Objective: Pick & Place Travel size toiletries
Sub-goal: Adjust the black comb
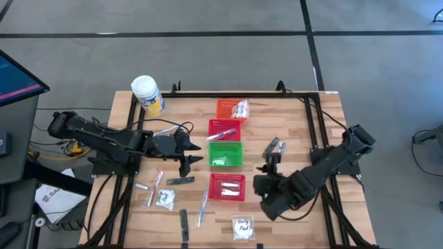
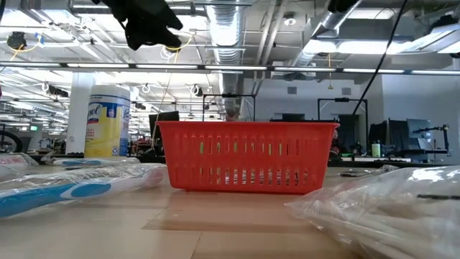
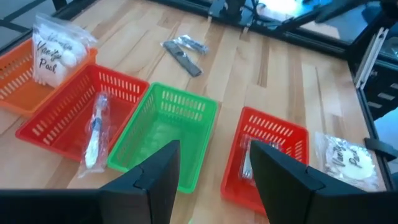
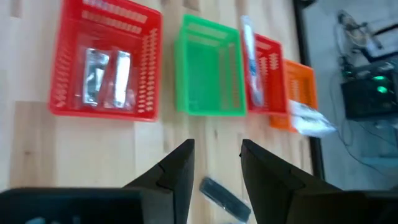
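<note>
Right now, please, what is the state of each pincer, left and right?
Left pincer: open, empty, above the table just left of the green mesh basket.
Right pincer: open, empty, above the bare wooden table.

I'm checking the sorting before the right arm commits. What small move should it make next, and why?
Probably lower the right gripper onto the dark flat strip lying on the table just ahead of its open, empty fingers. The strip is loose outside the red basket, and nothing blocks the descent.

Wooden table (image 1: 304, 124) carries four mesh baskets (image 1: 226, 153) in a row and a white jar (image 1: 147, 95). Toiletries (image 1: 163, 199) lie loose on its surface.
</note>
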Controlling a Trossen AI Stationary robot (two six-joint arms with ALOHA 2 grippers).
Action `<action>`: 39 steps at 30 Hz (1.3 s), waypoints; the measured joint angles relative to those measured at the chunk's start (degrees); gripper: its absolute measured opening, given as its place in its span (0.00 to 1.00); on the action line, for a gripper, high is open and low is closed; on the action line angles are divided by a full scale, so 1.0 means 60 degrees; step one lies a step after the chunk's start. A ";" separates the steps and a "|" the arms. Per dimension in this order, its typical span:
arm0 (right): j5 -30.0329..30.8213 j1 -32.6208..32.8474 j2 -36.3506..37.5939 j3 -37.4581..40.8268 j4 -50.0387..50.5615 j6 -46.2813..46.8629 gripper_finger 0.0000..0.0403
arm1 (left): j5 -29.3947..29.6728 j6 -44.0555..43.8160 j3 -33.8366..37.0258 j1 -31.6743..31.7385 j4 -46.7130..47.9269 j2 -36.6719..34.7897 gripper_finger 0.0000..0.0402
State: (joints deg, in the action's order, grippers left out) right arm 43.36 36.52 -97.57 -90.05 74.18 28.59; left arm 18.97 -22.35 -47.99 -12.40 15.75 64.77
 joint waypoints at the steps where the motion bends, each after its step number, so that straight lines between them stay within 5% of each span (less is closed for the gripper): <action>1: 0.0145 0.0050 0.0100 0.0167 0.0028 0.0244 0.31 | 0.0002 0.0000 0.0000 0.0000 -0.0049 -0.0001 0.46; 13: 0.0809 0.0150 0.1406 0.2336 -0.0039 0.1945 0.31 | 0.0688 0.0069 -0.0004 0.0018 -0.0210 -0.0004 0.46; 21: 0.1392 0.0225 0.2408 0.3786 -0.0527 0.2820 0.31 | 0.1191 0.0739 -0.0004 0.0018 -0.1652 0.0397 0.46; 29: 0.1603 0.0232 0.4039 0.5935 -0.3434 0.2106 0.31 | 0.0504 0.1594 -0.0004 0.0382 -0.3269 0.1471 0.46; 39: 0.1107 0.0224 0.5703 0.8586 -0.9027 -0.1088 0.31 | 0.0264 0.1970 -0.0004 0.0802 -0.3937 0.2000 0.46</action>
State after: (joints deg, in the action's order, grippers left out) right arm 50.00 37.87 -63.35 -38.54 20.02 22.06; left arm 20.55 -10.53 -48.01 -7.59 -7.87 76.77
